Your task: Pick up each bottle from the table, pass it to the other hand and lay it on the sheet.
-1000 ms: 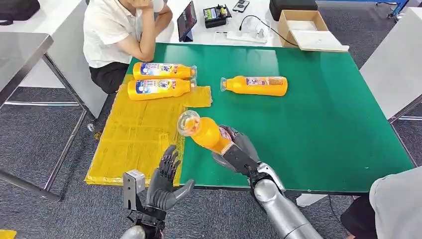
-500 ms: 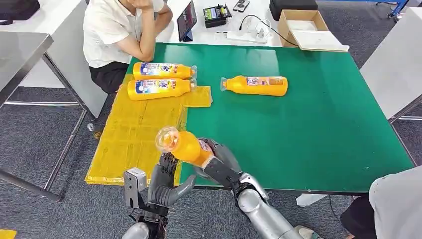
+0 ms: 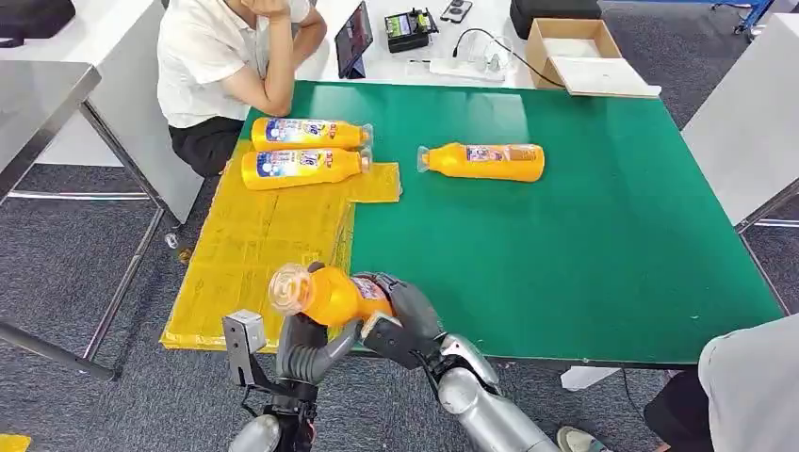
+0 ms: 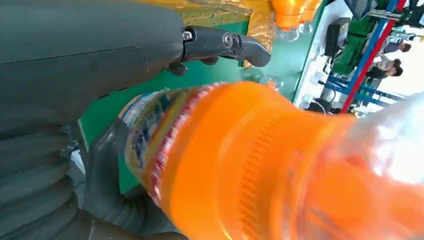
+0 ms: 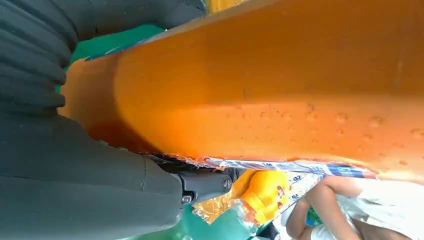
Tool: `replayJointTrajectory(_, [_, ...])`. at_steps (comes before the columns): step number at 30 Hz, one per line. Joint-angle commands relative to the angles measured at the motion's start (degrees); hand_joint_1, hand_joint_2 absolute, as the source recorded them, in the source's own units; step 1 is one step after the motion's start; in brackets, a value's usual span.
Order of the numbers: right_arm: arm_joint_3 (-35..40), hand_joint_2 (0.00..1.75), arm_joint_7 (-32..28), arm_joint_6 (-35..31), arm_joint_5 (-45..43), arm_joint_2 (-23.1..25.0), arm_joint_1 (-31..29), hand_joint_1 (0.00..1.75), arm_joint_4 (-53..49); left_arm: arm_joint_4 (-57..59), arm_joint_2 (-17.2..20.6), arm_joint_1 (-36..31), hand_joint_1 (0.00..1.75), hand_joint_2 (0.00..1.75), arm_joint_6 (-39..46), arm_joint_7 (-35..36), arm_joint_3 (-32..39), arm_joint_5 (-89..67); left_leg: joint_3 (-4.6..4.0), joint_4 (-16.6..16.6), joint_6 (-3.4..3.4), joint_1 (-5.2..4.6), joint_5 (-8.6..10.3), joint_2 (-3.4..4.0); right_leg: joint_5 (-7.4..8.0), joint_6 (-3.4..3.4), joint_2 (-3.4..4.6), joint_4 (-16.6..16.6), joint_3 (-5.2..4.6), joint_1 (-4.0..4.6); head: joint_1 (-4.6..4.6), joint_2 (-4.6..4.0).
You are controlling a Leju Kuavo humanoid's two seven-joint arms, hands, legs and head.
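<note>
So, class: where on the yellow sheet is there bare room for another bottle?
The yellow sheet is free between the two bottles lying at its far end and the hands at the near edge. That far end is crowded.

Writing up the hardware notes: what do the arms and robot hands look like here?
Both arms are silver metal tubes. Each robot hand, left and right, is dark grey with a ribbed grey wrist cover, a thick grey thumb and darker jointed fingers. A small grey box sits at the left wrist.
</note>
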Motion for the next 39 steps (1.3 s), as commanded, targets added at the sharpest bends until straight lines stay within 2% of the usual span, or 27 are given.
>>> replayJointTrajectory(1, [4.1,1.75,0.4,-1.1,1.0,-2.6,-3.7,1.75,0.8,2.1,0.8,-2.0,0.00,1.75,-0.3,0.2,1.3,0.5,0.12,0.0,0.10,-0.04,-0.01,0.04,-0.02,-0.07,-0.06,0.0,0.12,-0.01,0.02,0.00])
replayJointTrajectory(8, [5.7,1.75,0.8,-1.4,2.7,-2.8,-3.6,1.75,0.5,2.4,0.8,-2.4,0.00,1.75,0.1,-0.2,0.9,-0.7,0.22,-0.1,0.11,-0.05,-0.04,0.04,-0.06,-0.12,-0.09,0.0,0.21,0.00,0.00,0.00])
replayJointTrajectory(9, [5.7,1.75,0.7,-1.2,2.4,-2.8,-3.5,1.75,0.3,2.4,0.7,-2.5,0.05,1.75,0.0,-0.2,0.9,-0.7,0.17,-0.1,0.10,-0.05,-0.03,0.03,-0.05,-0.09,-0.09,0.0,0.17,0.00,0.00,0.00])
replayJointTrajectory(10, [5.7,1.75,0.7,-1.1,2.0,-2.8,-3.5,1.75,0.1,2.6,0.7,-2.6,1.57,1.75,-0.1,-0.2,0.9,-0.7,0.24,-0.1,0.12,-0.06,-0.05,0.03,-0.07,-0.12,-0.11,0.0,0.23,0.00,0.00,0.00])
replayJointTrajectory(11, [5.7,1.75,0.6,-0.9,1.5,-2.8,-3.6,1.75,-0.1,2.6,0.7,-2.7,1.75,1.75,-0.9,-0.1,0.8,-0.1,0.38,-0.1,0.17,-0.07,-0.08,0.04,-0.11,-0.17,-0.16,-0.1,0.37,0.01,0.00,0.00])
replayJointTrajectory(14, [5.8,1.75,0.6,-0.7,1.5,-2.8,-3.8,1.75,-0.3,2.5,0.7,-2.8,1.75,1.75,-1.2,-0.3,0.8,-0.1,0.05,0.0,0.07,-0.02,0.00,0.02,-0.01,-0.06,-0.06,0.0,0.05,0.01,0.00,0.00])
replayJointTrajectory(19, [5.8,1.75,0.6,-0.7,1.5,-2.8,-3.8,1.75,-0.3,2.5,0.7,-2.8,1.75,1.75,-1.2,-0.3,0.8,-0.1,0.26,-0.1,0.15,-0.07,-0.04,0.02,-0.07,-0.14,-0.15,0.0,0.26,0.00,0.02,0.00])
replayJointTrajectory(20, [5.9,1.75,0.6,-0.5,1.4,-2.8,-3.9,1.75,-0.2,2.2,0.7,-2.7,1.75,1.75,-1.3,-0.5,0.8,-0.1,0.06,0.0,0.07,-0.04,0.00,0.02,-0.02,-0.06,-0.06,0.0,0.06,-0.01,0.00,0.00])
replayJointTrajectory(27, [4.1,1.75,-0.4,1.0,-3.1,-2.0,-2.4,1.75,-1.3,2.1,0.6,-2.8,1.75,1.75,-0.7,-2.3,0.9,-1.6,0.14,0.0,0.09,-0.04,-0.03,0.00,-0.05,-0.09,-0.11,0.0,0.14,0.00,0.00,0.00])
replayJointTrajectory(28, [4.1,1.75,-0.4,0.9,-3.2,-1.9,-2.3,1.43,-1.4,2.1,0.6,-2.8,1.75,1.75,-0.7,-2.3,0.9,-1.6,0.11,0.0,0.08,-0.03,-0.02,-0.01,-0.04,-0.08,-0.11,0.0,0.11,0.01,0.00,0.00])
replayJointTrajectory(29, [3.7,1.75,-0.6,0.8,-3.8,-1.7,-2.0,0.65,-1.6,2.0,0.6,-2.9,1.75,1.75,-0.7,-2.4,0.9,-1.5,0.24,-0.1,0.13,-0.05,-0.06,0.01,-0.09,-0.12,-0.13,0.0,0.23,0.00,0.00,0.00])
replayJointTrajectory(30, [3.2,1.75,-1.4,0.0,-4.3,-1.5,-1.5,0.02,-2.3,1.8,0.5,-2.8,1.75,1.75,-0.6,-2.5,1.0,-1.4,0.14,0.0,0.10,-0.04,-0.03,0.00,-0.05,-0.08,-0.11,0.0,0.14,0.00,0.00,0.00])
replayJointTrajectory(31, [3.2,1.75,-1.7,-0.3,-4.4,-1.4,-1.2,0.00,-2.4,1.6,0.6,-2.7,1.75,1.75,-0.6,-2.6,1.0,-1.3,0.08,0.0,0.08,-0.02,-0.01,0.00,-0.03,-0.07,-0.09,0.0,0.09,0.02,0.02,0.00])
replayJointTrajectory(32, [3.0,1.75,-1.9,-0.6,-4.7,-1.3,-0.9,0.00,-2.7,1.3,0.7,-2.6,1.75,1.75,-0.6,-2.6,1.1,-1.1,0.36,-0.1,0.18,-0.07,-0.08,0.02,-0.12,-0.17,-0.19,-0.1,0.36,0.01,0.00,0.00])
replayJointTrajectory(37, [3.2,1.75,-4.8,-2.5,-5.4,-1.4,0.4,0.00,-5.1,1.2,0.9,-2.8,1.75,1.75,-0.3,-2.4,1.7,0.0,0.06,0.0,0.06,0.00,-0.01,0.00,-0.02,-0.07,-0.08,0.0,0.07,0.02,0.02,0.00])
replayJointTrajectory(39, [3.9,1.75,-7.2,-5.3,-3.9,-1.8,1.4,0.00,-8.1,1.5,0.8,-3.4,1.75,1.75,1.6,-3.1,3.0,-0.8,0.10,0.0,0.08,-0.03,-0.02,0.01,-0.04,-0.08,-0.09,0.0,0.09,0.00,0.00,0.00])
